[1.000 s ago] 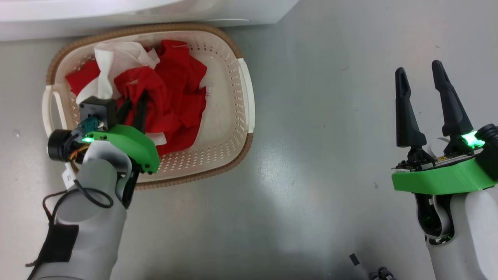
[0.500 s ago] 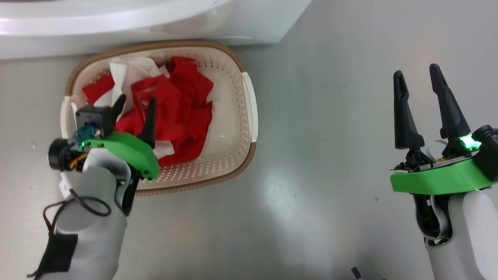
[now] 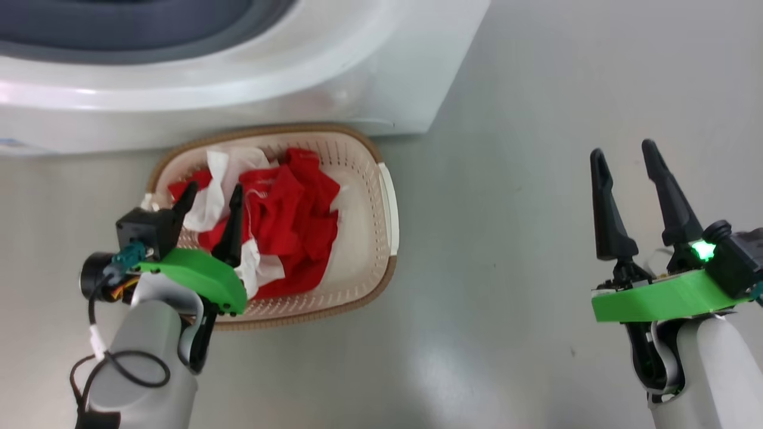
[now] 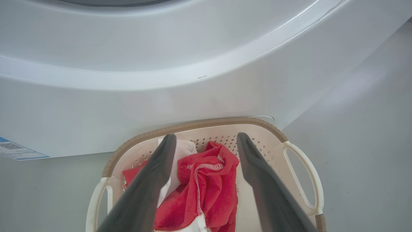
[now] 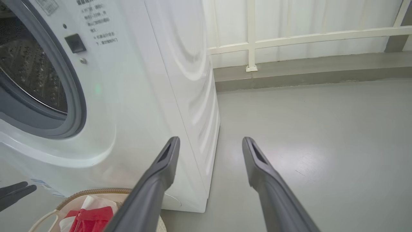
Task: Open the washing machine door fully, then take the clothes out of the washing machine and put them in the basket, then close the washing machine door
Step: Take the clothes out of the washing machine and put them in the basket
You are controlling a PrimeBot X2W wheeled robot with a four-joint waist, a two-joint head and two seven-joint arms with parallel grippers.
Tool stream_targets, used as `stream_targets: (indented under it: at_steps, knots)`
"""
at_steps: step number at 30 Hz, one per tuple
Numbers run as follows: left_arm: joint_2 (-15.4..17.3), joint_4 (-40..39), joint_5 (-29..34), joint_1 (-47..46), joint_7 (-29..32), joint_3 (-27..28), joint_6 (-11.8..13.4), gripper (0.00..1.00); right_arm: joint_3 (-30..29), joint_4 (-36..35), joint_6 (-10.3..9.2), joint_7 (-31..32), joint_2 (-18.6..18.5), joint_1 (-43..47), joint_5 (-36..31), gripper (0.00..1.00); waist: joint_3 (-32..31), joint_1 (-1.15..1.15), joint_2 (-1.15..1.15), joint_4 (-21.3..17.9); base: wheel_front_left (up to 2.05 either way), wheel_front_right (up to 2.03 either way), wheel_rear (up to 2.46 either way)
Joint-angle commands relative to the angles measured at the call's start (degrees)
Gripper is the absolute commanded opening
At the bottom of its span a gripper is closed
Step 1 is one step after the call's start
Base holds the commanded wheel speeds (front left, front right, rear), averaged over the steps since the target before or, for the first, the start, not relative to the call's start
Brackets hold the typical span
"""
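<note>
The cream basket [image 3: 363,238] with a brown rim stands on the floor against the white washing machine [image 3: 357,89]. Red and white clothes [image 3: 292,226] lie piled inside it. My left gripper [image 3: 213,192] hovers open just above the pile's left part, holding nothing; its wrist view shows the clothes [image 4: 206,187] between and below the spread fingers [image 4: 151,180]. My right gripper [image 3: 622,152] stands open and empty over bare floor far to the right. The right wrist view shows the steel drum [image 5: 25,71] inside the grey rubber ring [image 5: 75,106]. The washing machine door is out of view.
Grey floor [image 3: 506,268] stretches between the basket and my right arm. A blue label [image 4: 16,151] sits low on the washer's front. Behind the washer's right side runs a kerb with a white railing [image 5: 289,35].
My left gripper has opened, let go of the red clothes into the basket and lifted slightly. The head camera has tilted up, bringing more of the washer into view.
</note>
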Motion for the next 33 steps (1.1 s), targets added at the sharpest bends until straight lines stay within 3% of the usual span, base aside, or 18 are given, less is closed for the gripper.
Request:
stream_targets:
  at_steps: [1,33]
  knots:
    - [2.3,-2.9,0.4,2.9,-0.3,2.2,-0.3,1.0,1.5,-0.9,0.37,-0.4,0.1,2.1,-0.3,1.0,-4.6,0.0,0.0,0.6,0.0,0.0,0.0]
    - [1.0,-31.5,6.2,24.7,-0.3,11.8,-0.3,1.0,0.3,0.7,0.37,-0.4,-1.6,13.8,1.2,1.0,-22.8,0.0,0.0,-0.1,0.0,0.0,0.0]
